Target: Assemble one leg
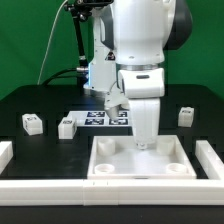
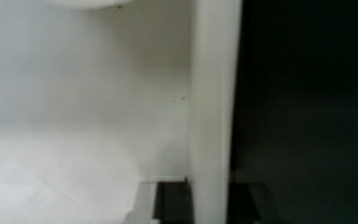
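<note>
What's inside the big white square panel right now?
The end effector reaches down into the panel. Its two front corner sockets look empty. Whatever sits beneath the end effector, which grips the panel's back wall, is hidden.

The marker board [image 1: 100,118] lies behind the panel [image 1: 112,160]; a leg [image 1: 186,116] at exterior view's right.

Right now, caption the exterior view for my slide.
The hand grips the white panel; three loose legs sit on the black table.
</note>
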You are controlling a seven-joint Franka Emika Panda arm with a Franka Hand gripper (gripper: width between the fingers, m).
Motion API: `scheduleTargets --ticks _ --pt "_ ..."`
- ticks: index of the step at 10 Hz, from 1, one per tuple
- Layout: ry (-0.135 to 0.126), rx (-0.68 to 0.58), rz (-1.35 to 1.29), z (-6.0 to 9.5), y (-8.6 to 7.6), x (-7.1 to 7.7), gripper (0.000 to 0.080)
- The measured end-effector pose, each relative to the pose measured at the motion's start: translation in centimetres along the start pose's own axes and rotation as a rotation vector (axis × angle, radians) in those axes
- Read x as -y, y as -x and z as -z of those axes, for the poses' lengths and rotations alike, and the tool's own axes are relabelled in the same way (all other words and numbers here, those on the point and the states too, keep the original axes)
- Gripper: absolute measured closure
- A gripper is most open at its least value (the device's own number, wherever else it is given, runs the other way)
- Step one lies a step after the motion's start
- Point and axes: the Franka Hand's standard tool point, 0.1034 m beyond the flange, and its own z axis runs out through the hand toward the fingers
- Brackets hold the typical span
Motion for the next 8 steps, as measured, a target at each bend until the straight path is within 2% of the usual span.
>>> scheduleTargets --ticks 3,6,8 --pt "-0.006 -0.007 -0.017 -0.15 -1.08 -0.47 0.0741" --pt "-0.032 0.000 -0.019 -0.01 -1.15 -0.50 0.0741" --pt "-0.034 0.000 -0.025 0.00 -1.15 -0.49 0.0741"
